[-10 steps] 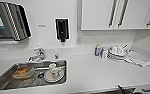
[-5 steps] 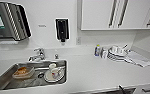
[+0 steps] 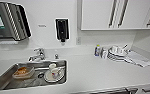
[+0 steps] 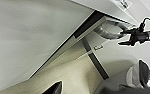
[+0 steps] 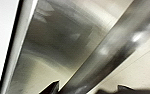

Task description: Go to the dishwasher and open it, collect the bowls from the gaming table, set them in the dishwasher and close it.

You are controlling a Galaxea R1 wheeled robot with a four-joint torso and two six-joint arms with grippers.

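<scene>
Brushed-steel dishwasher (image 5: 66, 50), white counter (image 3: 96, 72)

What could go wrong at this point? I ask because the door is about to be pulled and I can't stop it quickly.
1. The bar handle runs slantwise between the open tips of the right gripper; closing at that angle may give a poor hold.
2. The handle and the dishwasher front are smooth, shiny steel, so the grip could slip during the pull.
</scene>
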